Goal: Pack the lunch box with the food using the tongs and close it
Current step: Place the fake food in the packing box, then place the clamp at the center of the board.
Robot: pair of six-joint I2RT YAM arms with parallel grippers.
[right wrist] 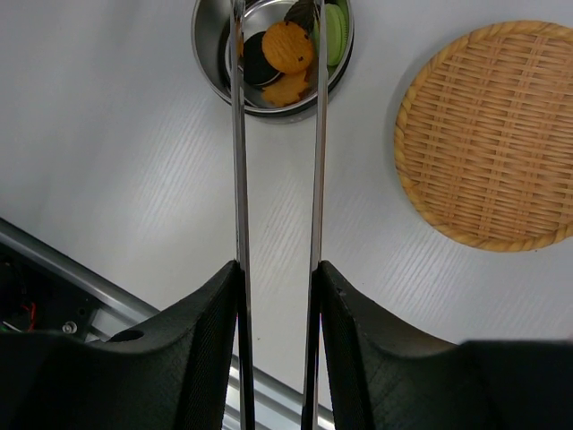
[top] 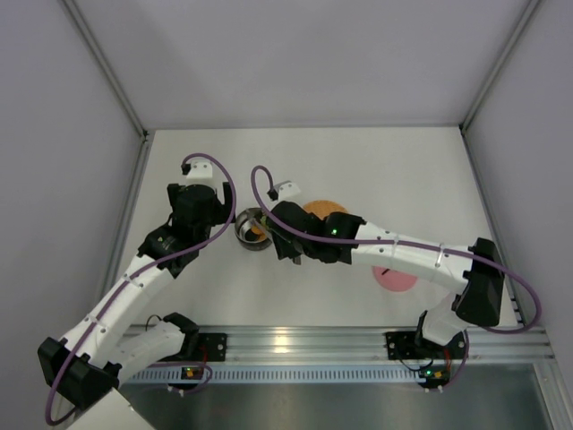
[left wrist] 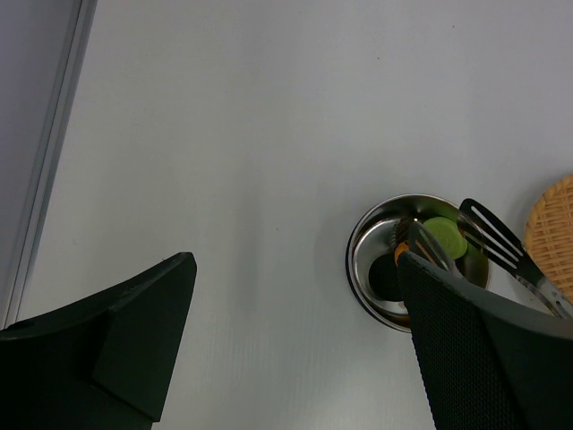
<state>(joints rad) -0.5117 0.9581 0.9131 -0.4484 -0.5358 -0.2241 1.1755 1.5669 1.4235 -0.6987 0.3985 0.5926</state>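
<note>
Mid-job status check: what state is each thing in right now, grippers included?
Small round steel bowl: open, lid off, food inside.
Round food pieces, orange, green and black: in the bowl.
Pink round lid: off, lying apart from the bowl.
Thin silver metal tongs: held, tips over the bowl.
Flat orange woven disc: bare.
Right gripper: shut on the tongs.
Left gripper: open, empty.
</note>
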